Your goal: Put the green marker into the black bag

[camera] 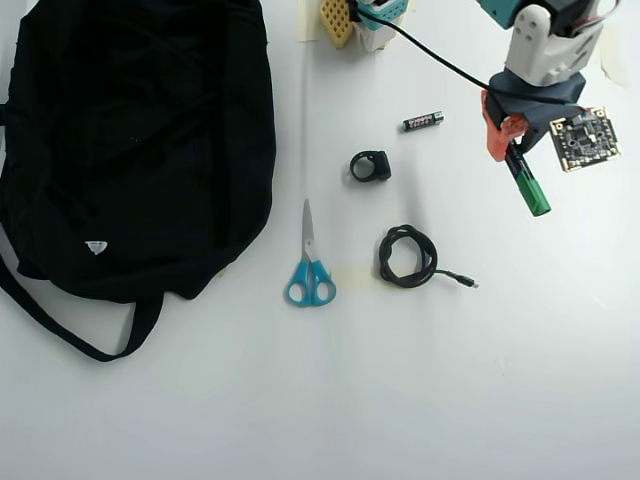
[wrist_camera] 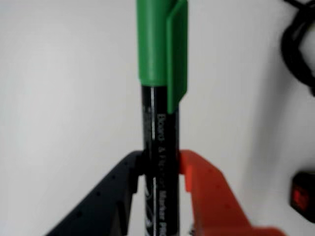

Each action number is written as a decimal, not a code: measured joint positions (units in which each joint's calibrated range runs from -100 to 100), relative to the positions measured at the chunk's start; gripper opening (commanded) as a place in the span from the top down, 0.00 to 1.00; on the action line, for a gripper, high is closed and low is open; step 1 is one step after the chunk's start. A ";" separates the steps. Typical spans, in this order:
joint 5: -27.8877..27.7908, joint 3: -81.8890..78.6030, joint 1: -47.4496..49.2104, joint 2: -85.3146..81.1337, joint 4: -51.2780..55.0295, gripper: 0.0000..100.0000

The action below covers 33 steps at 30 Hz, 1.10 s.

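Holding marker (wrist_camera: 160, 123) clenched in our gripper (wrist_camera: 161, 169) | bag (camera: 130, 140) lies well left of scissors (camera: 309, 270) | risk: we drop it crossing, grip sits low on barrel

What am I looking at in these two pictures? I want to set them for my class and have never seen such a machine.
It is a small robot arm on a white table. The overhead view looks straight down; the wrist view rides on the arm, just behind its claw. The claw, one dark finger and one orange, is shut on a green marker, with the cap end sticking out. On the table lie a big black bag, blue scissors, a coiled black cable, a small battery and a small black ring-shaped part.
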<state>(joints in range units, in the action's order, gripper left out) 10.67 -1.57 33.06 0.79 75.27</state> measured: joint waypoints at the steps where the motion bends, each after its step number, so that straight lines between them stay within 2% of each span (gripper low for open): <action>1: -0.44 -3.14 -0.66 -2.08 -1.63 0.98; 11: -1.32 -31.76 -1.98 -23.50 -16.92 0.98; 23: -4.49 -47.17 -5.44 -49.48 -17.95 0.98; 33: -5.57 -47.33 -15.58 -53.05 -18.12 0.98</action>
<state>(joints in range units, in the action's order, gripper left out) 5.10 -48.90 17.49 -52.26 57.15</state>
